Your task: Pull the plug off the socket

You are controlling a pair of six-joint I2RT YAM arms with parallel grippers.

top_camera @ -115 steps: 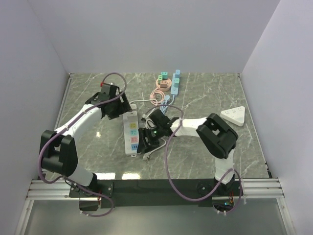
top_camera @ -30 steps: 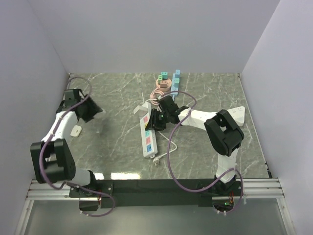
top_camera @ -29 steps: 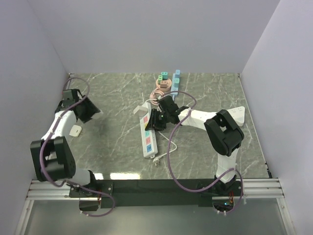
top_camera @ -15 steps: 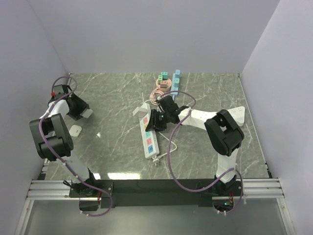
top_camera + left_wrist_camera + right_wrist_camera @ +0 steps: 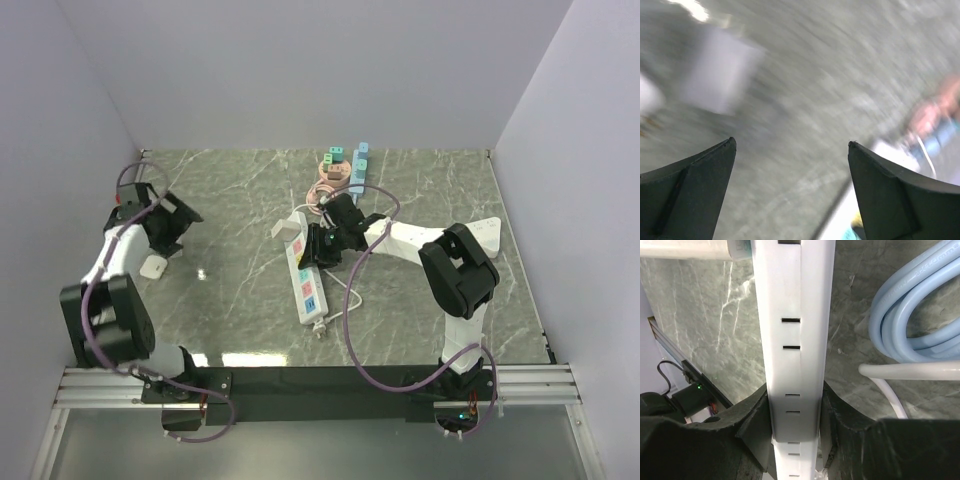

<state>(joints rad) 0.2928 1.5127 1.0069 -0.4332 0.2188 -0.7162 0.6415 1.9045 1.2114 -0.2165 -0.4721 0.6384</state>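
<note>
The socket is a white power strip [image 5: 303, 278] with coloured outlets, lying slantwise mid-table. My right gripper [image 5: 320, 245] is shut across its upper part. In the right wrist view both fingers press the strip's [image 5: 795, 365] sides. The plug, a small white block [image 5: 153, 267], lies beside another white piece on the table at the far left, apart from the strip. My left gripper [image 5: 178, 222] hovers just behind the plug. In the blurred left wrist view it [image 5: 790, 142] is open with nothing between its fingers.
A pink coiled cable [image 5: 326, 180] and a light blue strip [image 5: 358, 165] lie at the back centre. A white triangular piece [image 5: 478, 237] sits at the right. A light blue cable coil [image 5: 920, 315] lies beside the held strip. The strip's own cord [image 5: 345, 295] trails toward the front. Walls close in on three sides.
The left arm has swung about at the far left and its jaws have opened wide. The plug has been moved to the far left and set down. The right gripper has moved toward the back and the strip sideways.
</note>
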